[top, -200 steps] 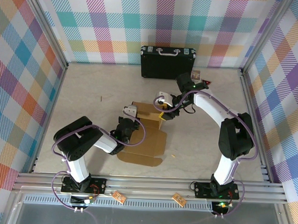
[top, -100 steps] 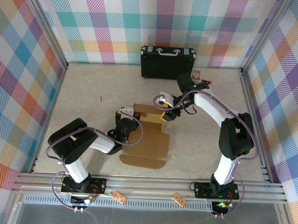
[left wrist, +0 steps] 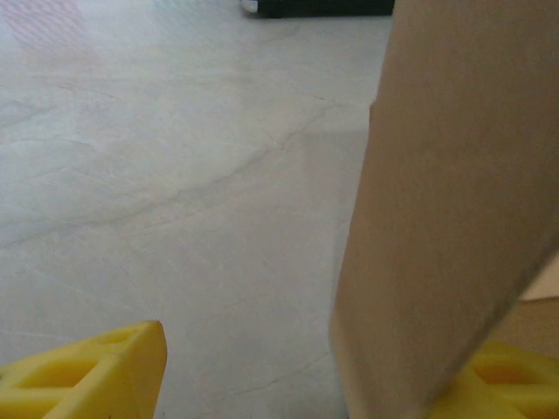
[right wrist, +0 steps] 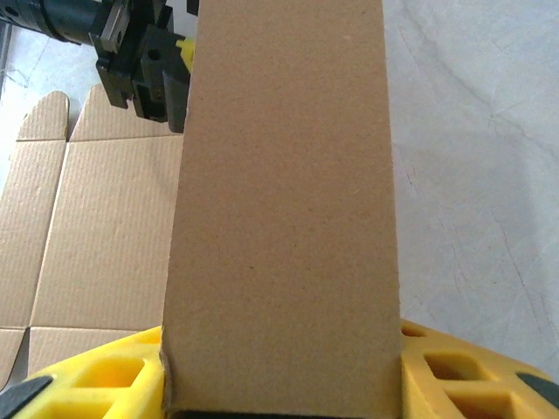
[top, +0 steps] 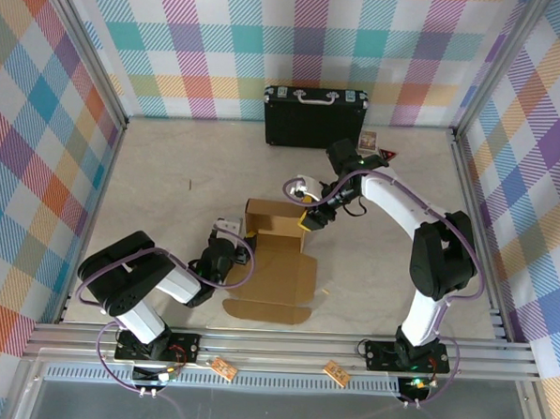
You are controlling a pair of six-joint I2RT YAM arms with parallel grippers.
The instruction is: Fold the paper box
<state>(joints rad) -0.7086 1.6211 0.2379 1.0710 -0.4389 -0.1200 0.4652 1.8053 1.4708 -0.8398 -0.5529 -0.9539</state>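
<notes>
Now that the left claw [top: 232, 233] has spread and let go, only the right claw [top: 310, 214] pinches the box [top: 272, 265] wall upright.

paper box [left wrist: 445, 201] flap blurred, hiding part of left claw [left wrist: 319, 384], black case [left wrist: 319, 7] cut by top edge

top: looking down from high above the near edge, taking in the whole table [top: 169, 166] | left wrist: skimming low, facing far toward the case [left wrist: 323, 7], box [left wrist: 454, 201] close at right | right wrist: facing near-left, hugging a box wall | shared: all three seeing the box
</notes>
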